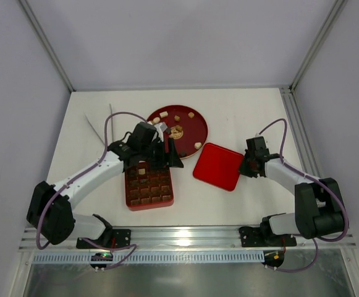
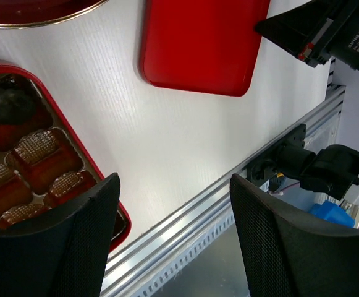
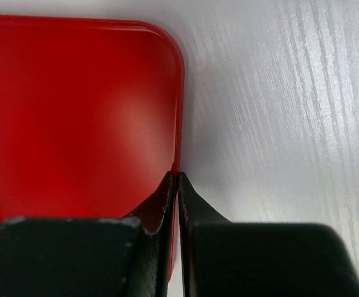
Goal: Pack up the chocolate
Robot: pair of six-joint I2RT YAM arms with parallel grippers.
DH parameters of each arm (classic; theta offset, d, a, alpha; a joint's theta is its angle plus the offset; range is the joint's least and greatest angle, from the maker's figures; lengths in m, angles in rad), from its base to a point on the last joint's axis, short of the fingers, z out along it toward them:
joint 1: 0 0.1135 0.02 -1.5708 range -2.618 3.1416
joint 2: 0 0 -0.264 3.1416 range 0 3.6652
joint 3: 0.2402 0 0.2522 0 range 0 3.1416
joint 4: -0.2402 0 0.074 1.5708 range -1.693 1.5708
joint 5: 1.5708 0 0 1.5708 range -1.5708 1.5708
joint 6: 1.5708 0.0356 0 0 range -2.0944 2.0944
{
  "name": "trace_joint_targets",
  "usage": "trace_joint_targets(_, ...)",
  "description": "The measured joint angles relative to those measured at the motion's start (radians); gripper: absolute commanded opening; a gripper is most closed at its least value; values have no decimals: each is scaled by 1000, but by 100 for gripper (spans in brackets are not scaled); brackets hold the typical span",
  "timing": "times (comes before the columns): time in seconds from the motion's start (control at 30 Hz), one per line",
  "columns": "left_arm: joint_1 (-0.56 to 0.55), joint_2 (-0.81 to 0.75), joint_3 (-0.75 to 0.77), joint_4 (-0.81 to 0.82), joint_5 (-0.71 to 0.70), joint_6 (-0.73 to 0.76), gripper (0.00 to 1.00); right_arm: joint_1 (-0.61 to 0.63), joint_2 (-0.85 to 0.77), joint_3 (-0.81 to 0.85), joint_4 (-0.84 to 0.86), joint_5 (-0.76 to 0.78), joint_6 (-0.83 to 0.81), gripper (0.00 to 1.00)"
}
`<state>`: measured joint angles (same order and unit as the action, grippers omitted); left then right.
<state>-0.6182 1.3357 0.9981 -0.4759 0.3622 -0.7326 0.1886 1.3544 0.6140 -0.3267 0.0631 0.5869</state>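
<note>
My right gripper (image 3: 177, 177), entering from 6 o'clock, pinches the right rim of the red lid (image 3: 74, 111); white table (image 3: 278, 111) lies toward 3 o'clock.

1. The right hand (image 3: 177, 185) is black; the lid (image 3: 74, 111) at its fingertips is plain glossy red.
2. The desk (image 3: 278, 111) beside it is white with faint grain streaks.
3. Under the black left hand (image 2: 173, 241), the tray (image 2: 80, 148) is red, and its insert (image 2: 37, 148) is brown and ribbed.
4. Beyond that hand, the plate (image 1: 201, 120) is dark red and carries cream and tan chocolate.
</note>
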Motion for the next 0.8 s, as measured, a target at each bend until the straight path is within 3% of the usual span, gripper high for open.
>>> trace_joint_targets(0.27,-61,208,100,80,-41,-38,68,0,-6,-2,-3,-14,-33,4)
trace_joint_targets(0.8,-63,485,225,127,17,-14,65,-9,-105,-18,-122,-84,-96,4)
